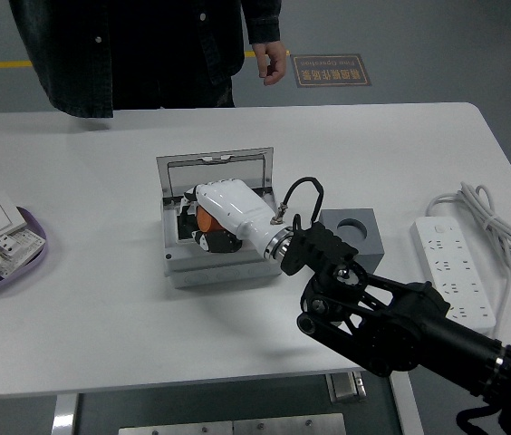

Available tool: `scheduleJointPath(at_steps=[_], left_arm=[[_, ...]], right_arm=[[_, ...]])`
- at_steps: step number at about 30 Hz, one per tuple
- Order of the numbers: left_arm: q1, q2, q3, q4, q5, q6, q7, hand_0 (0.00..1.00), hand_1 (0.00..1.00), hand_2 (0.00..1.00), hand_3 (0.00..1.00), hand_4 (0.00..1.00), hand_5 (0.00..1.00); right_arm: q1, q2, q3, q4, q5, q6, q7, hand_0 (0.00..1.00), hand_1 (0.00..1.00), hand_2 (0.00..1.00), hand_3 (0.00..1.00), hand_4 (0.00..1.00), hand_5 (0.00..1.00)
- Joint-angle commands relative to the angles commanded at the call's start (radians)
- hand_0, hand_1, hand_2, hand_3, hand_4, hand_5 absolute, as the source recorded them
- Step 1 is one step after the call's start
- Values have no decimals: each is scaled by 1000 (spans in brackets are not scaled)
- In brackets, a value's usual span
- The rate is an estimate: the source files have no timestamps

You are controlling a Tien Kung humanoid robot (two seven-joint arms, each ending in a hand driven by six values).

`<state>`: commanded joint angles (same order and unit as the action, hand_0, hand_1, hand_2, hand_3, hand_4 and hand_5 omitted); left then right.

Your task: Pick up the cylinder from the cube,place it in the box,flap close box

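Observation:
My right hand (203, 217) reaches from the lower right into the open grey metal box (222, 265). Its fingers are curled around the orange cylinder (205, 219), which sits low inside the box's dark opening, mostly hidden by the white hand. The box's lid (215, 172) stands raised at the back. The grey cube (349, 233) with a round hole in its top stands right of the box, empty. My left arm is out of view.
A white power strip (456, 271) with a coiled cable lies at the right. A purple tray (22, 252) with white switch parts sits at the left edge. A person in dark clothes stands at the far side, one hand (274, 63) hanging.

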<state>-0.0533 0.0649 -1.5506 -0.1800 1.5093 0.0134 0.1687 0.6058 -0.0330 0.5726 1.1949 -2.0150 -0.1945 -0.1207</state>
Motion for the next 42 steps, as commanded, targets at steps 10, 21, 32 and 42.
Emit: scheduleJointPath(at_steps=[10, 21, 32, 42], left_arm=[[-3, -1, -3, 0, 7, -1, 0, 593, 611, 606, 625, 638, 177], [-4, -1, 1, 0, 7, -1, -2, 592, 611, 606, 625, 637, 177], [-5, -1, 6, 0, 3, -2, -4, 591, 611, 606, 625, 637, 175], [-4, -8, 7, 0, 2, -2, -5, 591, 611, 606, 625, 638, 176]], right_arm=[[6, 9, 13, -29, 12, 38, 64, 722, 657, 624, 650, 365, 187], [6, 4, 47, -65, 8, 53, 118, 837, 689, 672, 686, 701, 338], [3, -11, 67, -76, 65, 42, 155, 842, 685, 660, 689, 791, 368], [-12, -73, 62, 89, 302, 2, 171, 842, 685, 654, 684, 787, 362]])
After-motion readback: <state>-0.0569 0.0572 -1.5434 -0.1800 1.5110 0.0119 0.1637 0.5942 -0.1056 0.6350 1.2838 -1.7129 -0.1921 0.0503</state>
